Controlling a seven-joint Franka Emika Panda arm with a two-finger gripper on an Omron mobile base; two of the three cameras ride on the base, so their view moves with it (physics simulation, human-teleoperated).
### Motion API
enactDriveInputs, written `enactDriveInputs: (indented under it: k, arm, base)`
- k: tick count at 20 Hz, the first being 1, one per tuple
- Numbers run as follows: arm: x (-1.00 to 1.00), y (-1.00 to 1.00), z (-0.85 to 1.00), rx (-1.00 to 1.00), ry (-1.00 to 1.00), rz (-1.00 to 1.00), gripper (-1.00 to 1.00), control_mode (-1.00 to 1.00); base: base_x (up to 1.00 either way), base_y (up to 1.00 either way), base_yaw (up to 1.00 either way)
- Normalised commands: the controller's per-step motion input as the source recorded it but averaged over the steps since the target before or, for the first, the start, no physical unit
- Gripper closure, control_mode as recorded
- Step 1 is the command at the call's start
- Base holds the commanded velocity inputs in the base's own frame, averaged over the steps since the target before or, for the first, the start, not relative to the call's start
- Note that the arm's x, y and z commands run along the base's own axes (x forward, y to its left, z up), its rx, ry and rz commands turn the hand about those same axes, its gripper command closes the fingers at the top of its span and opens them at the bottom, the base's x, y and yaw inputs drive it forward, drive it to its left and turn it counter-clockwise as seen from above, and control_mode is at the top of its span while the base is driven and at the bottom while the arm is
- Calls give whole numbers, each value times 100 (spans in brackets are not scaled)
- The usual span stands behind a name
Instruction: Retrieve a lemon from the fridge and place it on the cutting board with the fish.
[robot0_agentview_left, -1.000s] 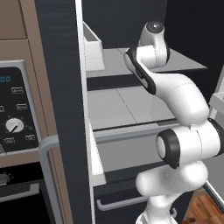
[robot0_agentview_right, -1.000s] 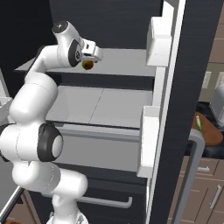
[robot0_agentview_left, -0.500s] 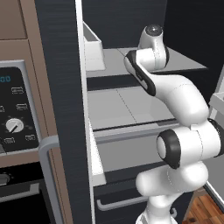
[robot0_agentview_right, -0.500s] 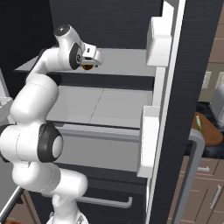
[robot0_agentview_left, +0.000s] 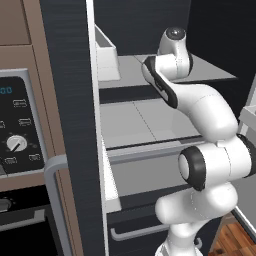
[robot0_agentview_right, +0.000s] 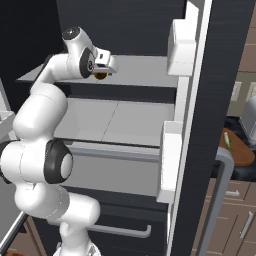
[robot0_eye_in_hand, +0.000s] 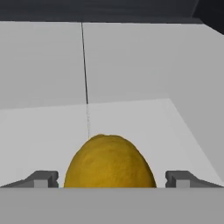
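One lemon (robot0_eye_in_hand: 109, 161) sits between the gripper's (robot0_eye_in_hand: 112, 179) spread jaws, gaps on both sides, above a grey fridge (robot0_agentview_right: 220, 65) shelf (robot0_agentview_right: 140, 70); cutting board (robot0_agentview_right: 239, 150) lies at 3 o'clock.

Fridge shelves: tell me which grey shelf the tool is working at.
The top shelf, the highest grey one in the fridge. The tool hovers just above it at the lemon, while the wider divided shelf below lies well under the hand.

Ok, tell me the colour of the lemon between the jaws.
Deep golden yellow; the lemon shows best in the hand view.
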Motion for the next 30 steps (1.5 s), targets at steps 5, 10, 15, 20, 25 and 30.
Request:
enactDriveInputs:
  k: [5, 10, 15, 20, 25, 30]
  arm:
    - [7, 0, 0, 0, 1, 0, 100, -100]
    - [1, 0, -2, 0, 1, 0, 100, -100]
    - [-41, 0, 18, 2, -9, 2, 100, -100]
    - [-86, 12, 34, 4, -30, 12, 100, -100]
    - [-85, 8, 26, 0, -15, 5, 100, -100]
    - [-100, 0, 17, 0, 0, 0, 100, -100]
  base:
    - [0, 0, 0]
    - [0, 0, 0]
    - [0, 0, 0]
    - [0, 0, 0]
    - [0, 0, 0]
    - [0, 0, 0]
